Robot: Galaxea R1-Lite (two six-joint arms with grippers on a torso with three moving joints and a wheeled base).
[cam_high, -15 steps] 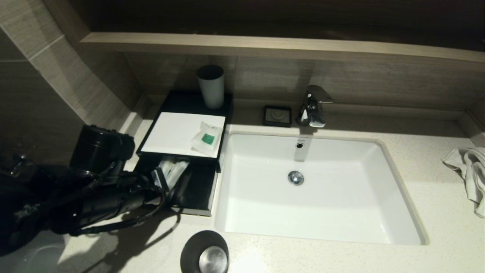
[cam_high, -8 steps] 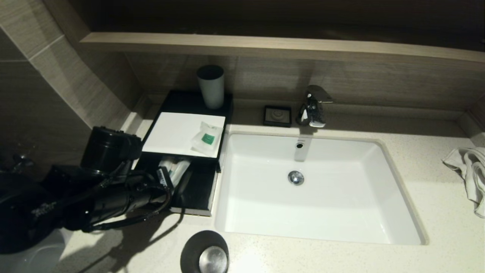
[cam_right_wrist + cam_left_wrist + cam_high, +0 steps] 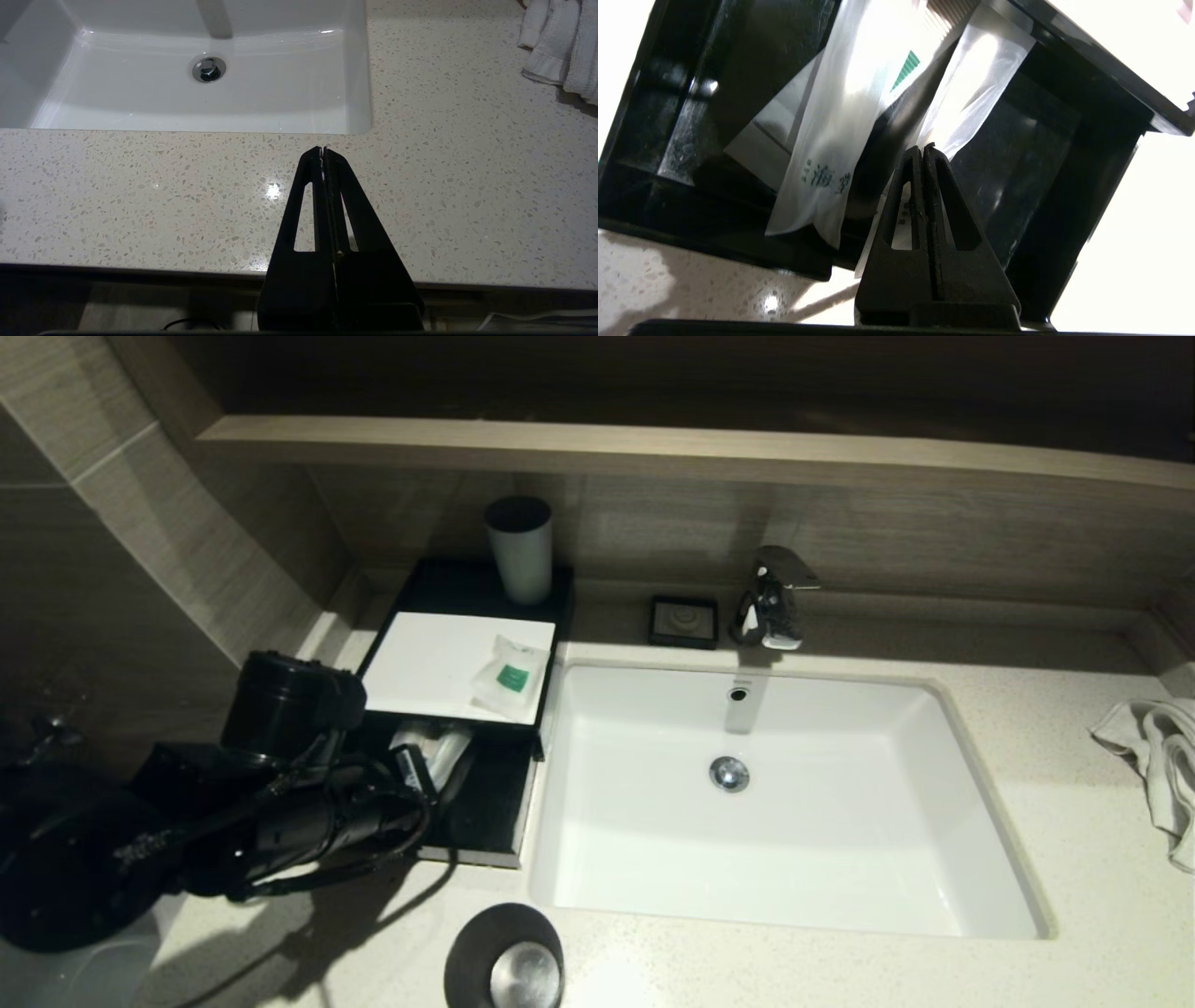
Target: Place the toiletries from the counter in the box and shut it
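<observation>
Box drawer (image 3: 485, 803) open, left pincer (image 3: 923, 151) closed over sachets (image 3: 845, 121)

Light falls from above and slightly right, leaving the sink (image 3: 784, 803) bright white and the wall and shelf (image 3: 653, 448) dim. The left arm (image 3: 233, 812) throws a hard shadow across the counter (image 3: 1074, 896) toward the near edge. In the left wrist view the sachets (image 3: 840, 116) flare with glare (their print partly washed out), and the box (image 3: 1041, 186) interior stays black. 1 specular spot glints on the stone in the right wrist view. Straight edges bow slightly in the head view.
</observation>
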